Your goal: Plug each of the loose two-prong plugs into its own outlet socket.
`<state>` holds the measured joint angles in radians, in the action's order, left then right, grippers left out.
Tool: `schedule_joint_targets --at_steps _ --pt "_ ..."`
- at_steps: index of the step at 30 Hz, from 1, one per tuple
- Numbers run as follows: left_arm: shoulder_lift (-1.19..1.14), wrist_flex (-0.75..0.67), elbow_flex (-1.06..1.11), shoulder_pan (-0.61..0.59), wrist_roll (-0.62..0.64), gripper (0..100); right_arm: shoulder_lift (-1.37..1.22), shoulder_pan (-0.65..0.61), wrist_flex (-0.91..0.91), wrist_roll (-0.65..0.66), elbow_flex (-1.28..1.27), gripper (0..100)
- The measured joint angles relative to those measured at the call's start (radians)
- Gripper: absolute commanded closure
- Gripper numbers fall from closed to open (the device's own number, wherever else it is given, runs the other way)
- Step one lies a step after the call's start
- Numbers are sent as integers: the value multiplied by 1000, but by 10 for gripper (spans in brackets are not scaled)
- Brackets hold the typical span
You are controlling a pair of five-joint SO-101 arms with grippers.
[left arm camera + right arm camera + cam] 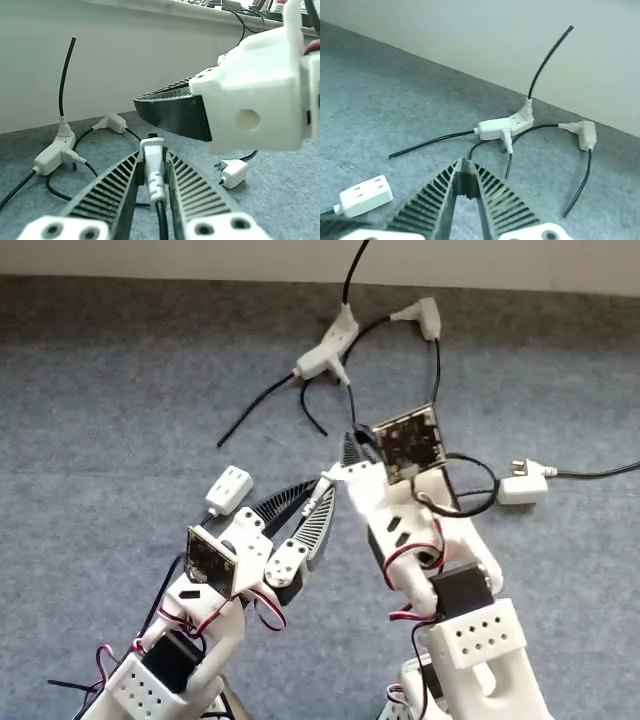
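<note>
Carrying step, by judgement: left claw (154,155) grips a white two-prong plug on black cord (155,176). Right claw (466,169) is closed at the tips. The white three-outlet socket block (228,488) lies at nine o'clock of the plug; the next move calls for prong alignment.

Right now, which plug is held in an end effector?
The plug clamped in the left end effector. The pronged plug lies loose on the carpet.

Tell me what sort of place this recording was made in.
Probably an indoor lab or office workspace. The work area is a grey carpet-like surface with a plain pale wall right behind it, and a ledge above carries loose cables.
</note>
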<state>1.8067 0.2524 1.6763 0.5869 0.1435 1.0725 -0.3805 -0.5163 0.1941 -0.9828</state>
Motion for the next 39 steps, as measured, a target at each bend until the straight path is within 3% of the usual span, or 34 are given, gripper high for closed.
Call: schedule_joint_targets --at_steps 4,8,12,16,20,28,33,39 --pt "0 0 0 -6 2 995 0 -12 46 -2 -44 991" --pt "0 0 0 -80 0 994 0 95 87 -12 -61 991" --pt "0 11 -14 -230 34 994 0 229 78 -120 -32 991" --pt "-11 144 -106 -430 141 993 2 310 -40 -175 -11 991" --pt "-143 265 -252 -500 110 993 3 318 -140 -183 -51 991" --pt "-781 463 -713 -503 78 993 3 318 -97 -282 -341 991" --pt "-1284 789 -1160 -503 83 993 3 318 77 -295 -534 991" --pt "-1873 1224 -1706 -526 210 993 3 316 245 -295 -624 991"
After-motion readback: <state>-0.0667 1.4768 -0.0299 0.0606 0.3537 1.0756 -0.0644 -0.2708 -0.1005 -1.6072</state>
